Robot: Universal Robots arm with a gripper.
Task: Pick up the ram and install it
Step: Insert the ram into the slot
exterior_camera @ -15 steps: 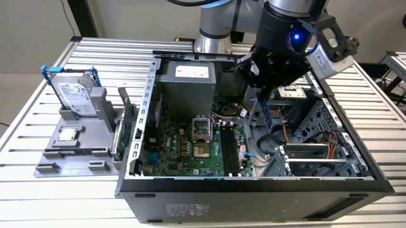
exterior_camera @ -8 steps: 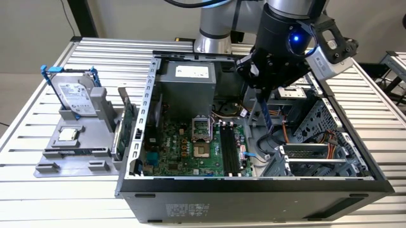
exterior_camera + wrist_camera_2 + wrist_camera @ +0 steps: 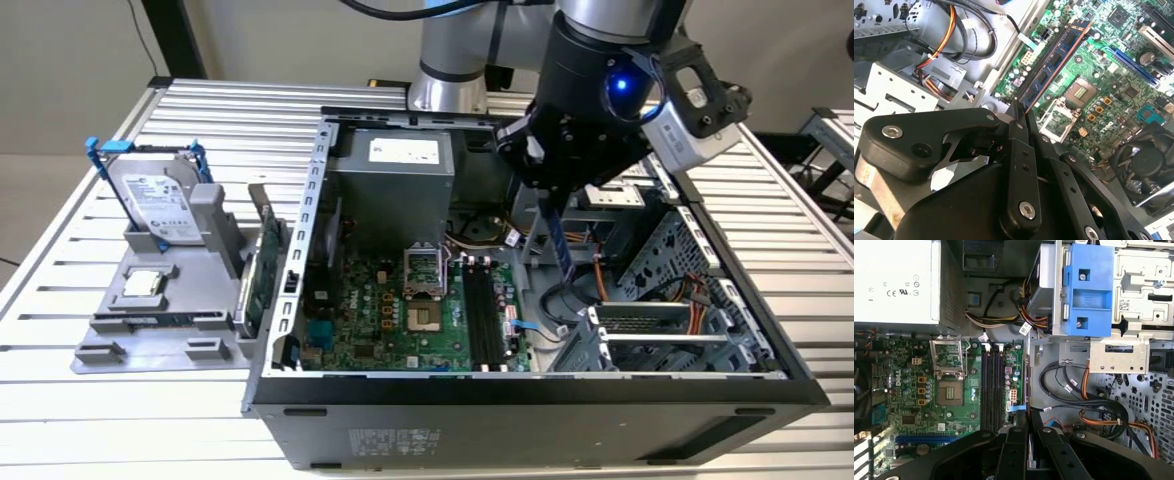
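Observation:
My gripper (image 3: 551, 190) hangs over the open computer case (image 3: 534, 385) and is shut on the ram (image 3: 561, 240), a thin dark blue stick pointing down from the fingers. In the second wrist view the ram (image 3: 1054, 60) runs away from the fingertips (image 3: 1018, 116) over the green motherboard (image 3: 1094, 85). Seen edge-on in the first wrist view, the ram (image 3: 1027, 385) lies parallel to the black memory slots (image 3: 991, 387) and a little to one side of them, above the board's edge. The slots (image 3: 487, 320) sit below the ram and to the exterior view's left of it.
A power supply (image 3: 394, 165) fills the case's back, with the CPU socket (image 3: 420, 290) beside the slots. A drive cage (image 3: 667, 320) and orange and black cables (image 3: 1094, 390) crowd the exterior view's right. Outside the case, a grey stand holds a hard drive (image 3: 160, 205) and a green card (image 3: 267, 260).

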